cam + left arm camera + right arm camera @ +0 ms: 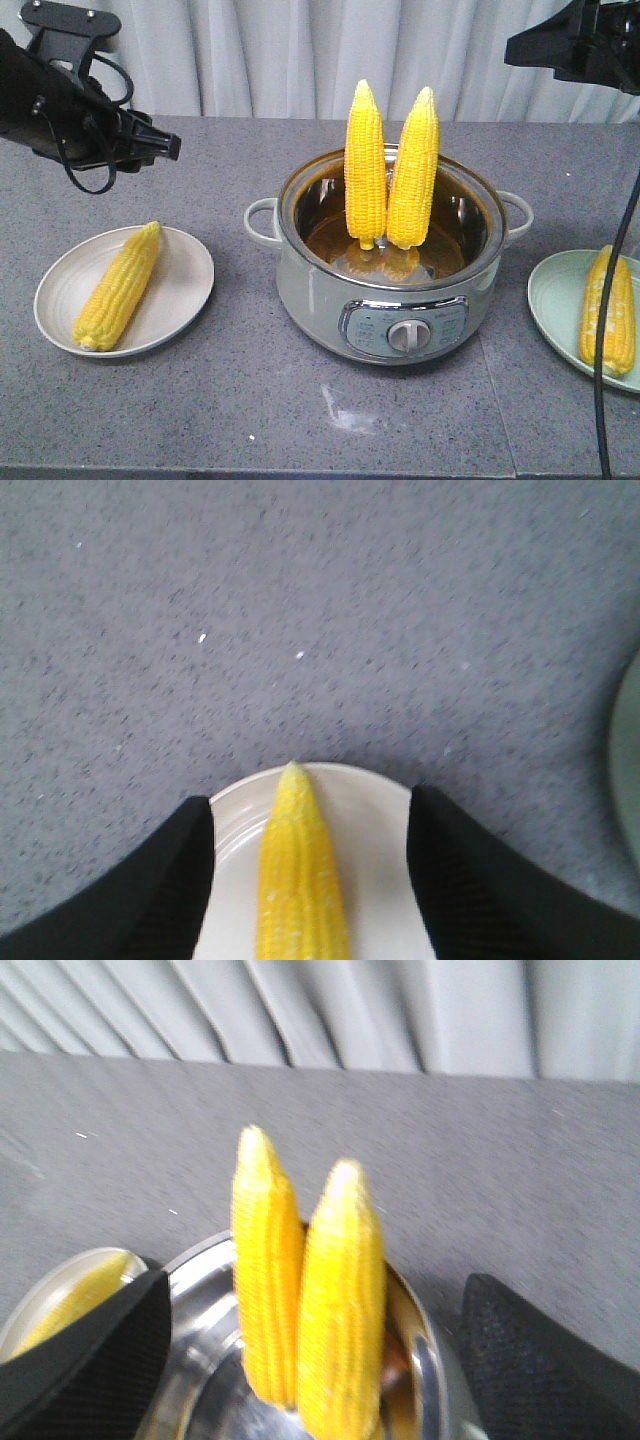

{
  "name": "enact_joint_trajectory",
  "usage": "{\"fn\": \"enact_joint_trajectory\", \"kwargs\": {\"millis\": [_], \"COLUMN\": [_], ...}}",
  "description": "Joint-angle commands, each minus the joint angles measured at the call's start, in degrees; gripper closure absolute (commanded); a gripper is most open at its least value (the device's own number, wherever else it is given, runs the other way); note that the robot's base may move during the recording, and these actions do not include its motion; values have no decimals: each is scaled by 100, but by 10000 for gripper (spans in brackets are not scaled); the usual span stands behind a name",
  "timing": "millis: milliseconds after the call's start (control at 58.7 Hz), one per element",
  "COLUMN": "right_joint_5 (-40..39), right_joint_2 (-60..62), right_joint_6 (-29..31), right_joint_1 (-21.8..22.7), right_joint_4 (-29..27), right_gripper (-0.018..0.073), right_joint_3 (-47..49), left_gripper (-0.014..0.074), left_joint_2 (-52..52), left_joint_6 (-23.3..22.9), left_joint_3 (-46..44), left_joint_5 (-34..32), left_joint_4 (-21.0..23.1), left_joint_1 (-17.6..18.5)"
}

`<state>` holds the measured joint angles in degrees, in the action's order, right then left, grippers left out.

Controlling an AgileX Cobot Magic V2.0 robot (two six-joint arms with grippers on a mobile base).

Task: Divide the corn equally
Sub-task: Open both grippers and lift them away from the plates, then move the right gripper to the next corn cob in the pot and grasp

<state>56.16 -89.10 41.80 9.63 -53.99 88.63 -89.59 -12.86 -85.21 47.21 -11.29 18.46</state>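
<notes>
Two corn cobs (pixel 366 165) (pixel 415 170) stand upright, tips up, leaning on the far wall of the grey cooking pot (pixel 320 290). A third cob (pixel 120 285) lies on the cream plate (pixel 185 270) at the left. Another cob (pixel 608 310) lies on the pale green plate (pixel 550 290) at the right edge. My left gripper (pixel 310 795) hovers open above the cream plate (pixel 375 840), its fingers either side of that cob (pixel 300 880) without touching it. My right gripper (pixel 315 1280) is open and empty, facing the pot's two cobs (pixel 268 1270) (pixel 340 1300) from a distance.
The pot has a side handle (pixel 258 222) on each side and a control knob (pixel 404 336) in front. The grey tabletop (pixel 250 400) ends at a white curtain (pixel 300 50) behind. A black cable (pixel 612 300) hangs across the green plate.
</notes>
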Motion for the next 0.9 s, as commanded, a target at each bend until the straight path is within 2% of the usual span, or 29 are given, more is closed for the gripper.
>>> {"fn": "enact_joint_trajectory", "kwargs": {"millis": [0,187,341,528,886], "right_joint_5": [-327,-1347,-1956,-2329,-2284], "right_joint_2": [-62,-553,-861,-1102,-1324], "right_joint_6": [419,610,584,406,461], "right_joint_1": [-277,-1037,-1368,-1365,-1377], "right_joint_4": [-577,-90,228,247,243], "right_gripper": [-4,-4,-4,-4,13], "right_joint_3": [172,172,172,172,172], "left_gripper": [174,174,174,174,174], "left_joint_2": [314,321,321,321,321], "left_joint_6": [22,459,581,581,581], "left_joint_3": [-194,-194,-194,-194,-194], "left_joint_5": [-647,-795,-795,-795,-795], "left_joint_4": [416,1129,1282,1282,1282], "left_joint_1": [10,10,10,10,10]}}
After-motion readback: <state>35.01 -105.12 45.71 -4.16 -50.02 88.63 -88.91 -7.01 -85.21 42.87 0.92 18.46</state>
